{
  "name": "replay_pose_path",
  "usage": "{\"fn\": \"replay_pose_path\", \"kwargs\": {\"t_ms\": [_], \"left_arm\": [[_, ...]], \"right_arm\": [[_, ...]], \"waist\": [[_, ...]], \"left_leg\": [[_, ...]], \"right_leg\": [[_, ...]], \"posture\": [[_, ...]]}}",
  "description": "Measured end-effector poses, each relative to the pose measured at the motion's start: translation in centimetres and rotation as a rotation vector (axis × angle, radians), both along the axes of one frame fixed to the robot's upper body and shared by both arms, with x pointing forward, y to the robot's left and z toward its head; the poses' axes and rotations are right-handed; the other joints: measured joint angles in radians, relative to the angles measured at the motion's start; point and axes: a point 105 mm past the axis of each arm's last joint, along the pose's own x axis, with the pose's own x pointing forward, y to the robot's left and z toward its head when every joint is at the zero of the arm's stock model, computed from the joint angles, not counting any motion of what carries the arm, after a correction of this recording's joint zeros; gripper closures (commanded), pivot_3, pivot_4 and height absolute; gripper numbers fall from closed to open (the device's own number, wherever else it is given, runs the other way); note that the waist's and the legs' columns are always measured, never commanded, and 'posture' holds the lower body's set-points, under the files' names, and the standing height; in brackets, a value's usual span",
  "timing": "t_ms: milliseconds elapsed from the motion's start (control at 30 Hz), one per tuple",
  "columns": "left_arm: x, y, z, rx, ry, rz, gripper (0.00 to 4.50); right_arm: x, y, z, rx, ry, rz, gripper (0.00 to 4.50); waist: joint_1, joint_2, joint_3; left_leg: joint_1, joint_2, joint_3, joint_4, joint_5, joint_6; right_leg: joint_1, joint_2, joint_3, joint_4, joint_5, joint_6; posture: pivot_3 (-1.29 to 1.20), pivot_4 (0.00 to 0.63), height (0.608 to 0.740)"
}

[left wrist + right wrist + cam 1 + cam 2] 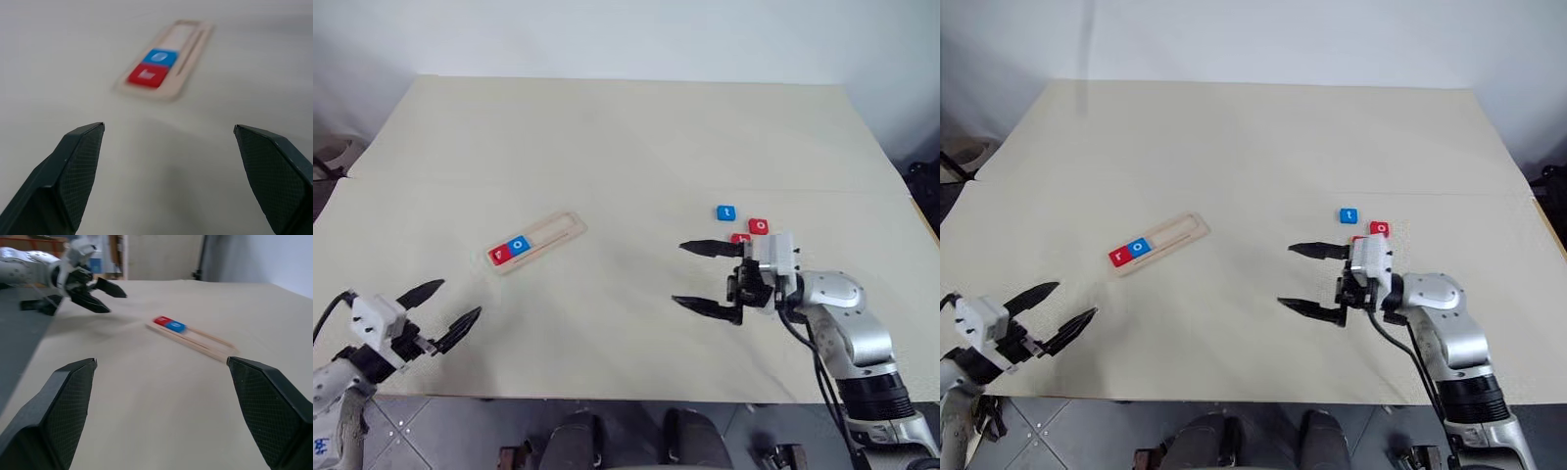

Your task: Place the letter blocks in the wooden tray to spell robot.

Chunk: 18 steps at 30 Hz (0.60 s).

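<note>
Nearest the camera, at the front edge of the pale tabletop [626,137], the two grippers hang with nothing held. On the right side the right gripper [707,276] points across toward the left, its black fingers [705,248] spread wide and empty; at the front left corner the left gripper [443,310] aims forward, its fingers [73,166] also parted wide around bare surface. Left of centre lies the wooden tray [558,231], set at a slant, with two letter blocks seated side by side at its near end — a red r [498,255] and a blue o [518,245] — touching each other. Loose blocks sit well apart on the right: a blue t [725,211], a red o [759,225], and another red block [740,238] partly hidden behind the right gripper.
</note>
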Motion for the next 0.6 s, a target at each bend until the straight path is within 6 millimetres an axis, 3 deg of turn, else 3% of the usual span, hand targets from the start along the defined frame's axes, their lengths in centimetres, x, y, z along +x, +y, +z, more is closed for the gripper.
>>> {"fn": "replay_pose_path", "kwargs": {"t_ms": [167,300,600], "left_arm": [[1.1,0.1,0.5,-0.006,-0.004,-0.029,0.00],[4.0,-0.8,2.3,0.027,-0.004,-0.133,0.00],[9.5,-2.8,1.5,0.114,0.127,-0.290,0.00]], "right_arm": [[0.0,-0.5,0.0,-0.033,-0.009,-0.008,0.04],[0.1,-1.0,-0.1,-0.044,-0.007,-0.028,0.04],[0.3,-2.2,-0.4,-0.052,0.004,-0.098,0.04]], "waist": [[0.001,-0.001,-0.001],[-0.005,-0.002,-0.001],[-0.009,-0.002,-0.001]], "left_leg": [[0.000,0.000,0.000,0.000,0.000,0.000],[0.000,-0.003,0.001,0.000,0.000,0.000],[0.000,-0.005,0.002,0.000,0.000,0.000]], "right_leg": [[0.000,0.000,-0.001,0.001,0.000,0.000],[-0.001,0.000,-0.001,0.001,0.000,0.000],[-0.002,0.001,-0.001,0.003,0.000,0.000]], "posture": [[0.00,0.150,0.740],[0.00,0.150,0.740],[0.00,0.150,0.740]]}}
